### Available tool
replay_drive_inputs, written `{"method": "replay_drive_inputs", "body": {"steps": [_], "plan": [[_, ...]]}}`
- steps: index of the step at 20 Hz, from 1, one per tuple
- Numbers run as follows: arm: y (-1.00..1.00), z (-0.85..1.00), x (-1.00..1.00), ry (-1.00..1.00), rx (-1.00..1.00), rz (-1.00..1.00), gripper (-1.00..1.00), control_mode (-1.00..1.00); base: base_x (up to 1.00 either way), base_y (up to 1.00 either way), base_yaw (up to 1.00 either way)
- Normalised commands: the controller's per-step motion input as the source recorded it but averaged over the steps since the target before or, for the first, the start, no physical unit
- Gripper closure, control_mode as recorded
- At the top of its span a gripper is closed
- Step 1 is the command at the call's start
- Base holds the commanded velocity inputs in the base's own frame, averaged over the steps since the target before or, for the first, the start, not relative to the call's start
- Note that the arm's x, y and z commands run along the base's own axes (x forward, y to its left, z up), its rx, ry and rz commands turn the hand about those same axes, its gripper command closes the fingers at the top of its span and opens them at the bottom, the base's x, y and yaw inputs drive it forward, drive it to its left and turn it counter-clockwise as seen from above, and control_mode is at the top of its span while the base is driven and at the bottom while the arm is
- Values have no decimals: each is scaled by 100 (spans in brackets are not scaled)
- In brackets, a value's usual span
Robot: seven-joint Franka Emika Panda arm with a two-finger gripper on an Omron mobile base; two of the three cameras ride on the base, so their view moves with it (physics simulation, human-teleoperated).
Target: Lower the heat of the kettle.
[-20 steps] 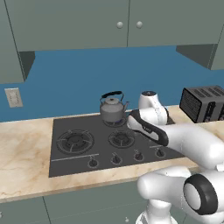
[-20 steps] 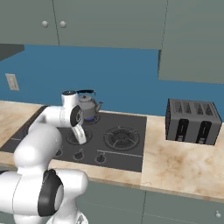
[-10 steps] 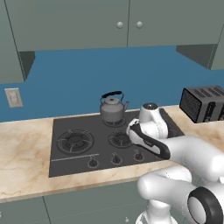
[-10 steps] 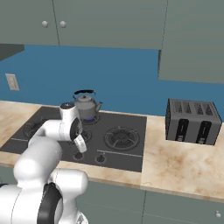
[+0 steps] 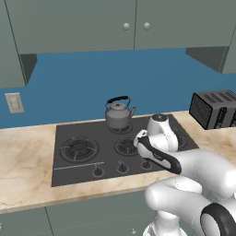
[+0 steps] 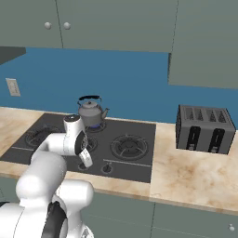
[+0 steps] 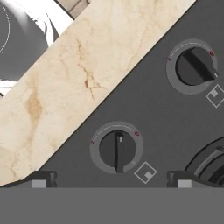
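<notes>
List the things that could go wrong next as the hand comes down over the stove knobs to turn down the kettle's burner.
1. Two knobs sit under the hand: the near knob and the far knob. Choosing the wrong one would leave the kettle at its present heat.
2. The open fingers straddle the near knob slightly off centre, so they may slip off.
3. Turning the wrong way would raise the heat.

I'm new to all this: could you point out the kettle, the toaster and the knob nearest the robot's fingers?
kettle [image 5: 118, 115]: left base view, its body.
toaster [image 6: 204, 129]: right base view, its front.
knob [image 7: 116, 149]: hand view, its grip bar.
</notes>
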Motion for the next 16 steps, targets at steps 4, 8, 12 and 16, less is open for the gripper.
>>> {"method": "replay_drive_inputs", "body": {"steps": [4,8,12,16], "plan": [[0,-10,0,0,0,0,-100,-100,0,0,0],[0,-24,0,0,0,0,-100,-100,0,0,0],[0,-36,0,0,0,0,-100,-100,0,0,0],[0,-31,0,0,0,0,-100,-100,0,0,0]]}}
